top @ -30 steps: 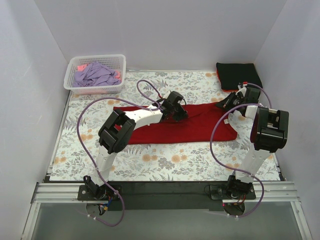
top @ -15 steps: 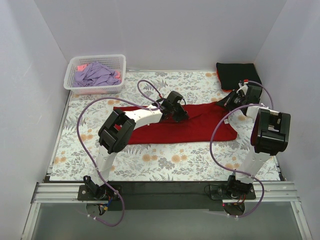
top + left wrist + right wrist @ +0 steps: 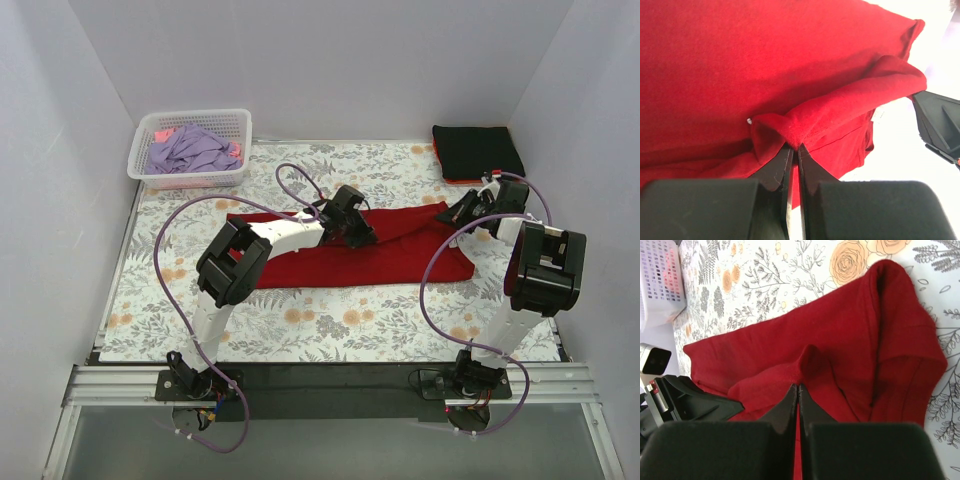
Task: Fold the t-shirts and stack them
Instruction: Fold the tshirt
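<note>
Between left hand (image 3: 794, 148) and right hand (image 3: 798, 386) — pinched — stretches the red t-shirt (image 3: 330, 265).

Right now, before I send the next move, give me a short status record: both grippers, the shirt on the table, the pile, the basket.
left gripper: shut, pinching a fold of the red shirt near its middle
right gripper: shut, pinching a fold at the red shirt's right end
red shirt: lying lengthwise on the floral cloth, partly folded
pile: black shirt folded, far right corner
basket: far left corner, holds a lavender shirt, crumpled
</note>
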Robot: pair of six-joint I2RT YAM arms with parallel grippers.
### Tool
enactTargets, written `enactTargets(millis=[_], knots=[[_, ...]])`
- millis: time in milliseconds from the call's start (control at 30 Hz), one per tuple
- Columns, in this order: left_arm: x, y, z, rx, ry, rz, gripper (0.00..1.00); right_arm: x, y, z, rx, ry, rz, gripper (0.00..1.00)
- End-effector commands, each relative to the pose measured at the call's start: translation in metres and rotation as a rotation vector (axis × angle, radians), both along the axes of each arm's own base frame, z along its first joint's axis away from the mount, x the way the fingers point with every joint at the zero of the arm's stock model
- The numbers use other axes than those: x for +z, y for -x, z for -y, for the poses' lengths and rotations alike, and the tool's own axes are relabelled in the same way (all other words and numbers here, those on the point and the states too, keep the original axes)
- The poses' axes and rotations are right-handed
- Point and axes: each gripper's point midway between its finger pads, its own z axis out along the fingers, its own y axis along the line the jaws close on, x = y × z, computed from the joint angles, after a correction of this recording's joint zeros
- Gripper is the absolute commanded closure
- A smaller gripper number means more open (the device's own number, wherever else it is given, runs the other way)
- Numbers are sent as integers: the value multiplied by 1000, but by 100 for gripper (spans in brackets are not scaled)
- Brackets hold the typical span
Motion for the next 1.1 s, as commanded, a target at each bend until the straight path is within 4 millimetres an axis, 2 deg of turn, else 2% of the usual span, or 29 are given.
enactTargets(millis=[0, 267, 500, 600, 800, 867, 900, 1000, 1067], knots=[[26, 1, -2, -11, 37, 20, 100, 12, 3, 0, 22, 6, 35, 99], [13, 3, -2, -19, 17, 0, 100, -8, 6, 0, 29, 6, -27, 99], [15, 6, -6, -17, 8, -3, 100, -18, 13, 11, -11, 84, -84, 99], [8, 10, -7, -23, 3, -23, 100, -24, 15, 18, -36, 121, -110, 99], [-4, 13, -5, -36, -5, -57, 100, -31, 15, 19, -30, 128, -138, 99], [-1, 13, -5, -38, -6, -53, 98, -31, 15, 19, -24, 132, -142, 99], [2, 13, -5, -39, -3, -51, 93, -29, 14, 19, -22, 132, -139, 99], [14, 13, -5, -50, 6, -31, 87, -17, 12, 15, -6, 141, -110, 87], [22, 15, -4, -59, 15, -17, 78, -2, 9, 17, -10, 172, -75, 79]])
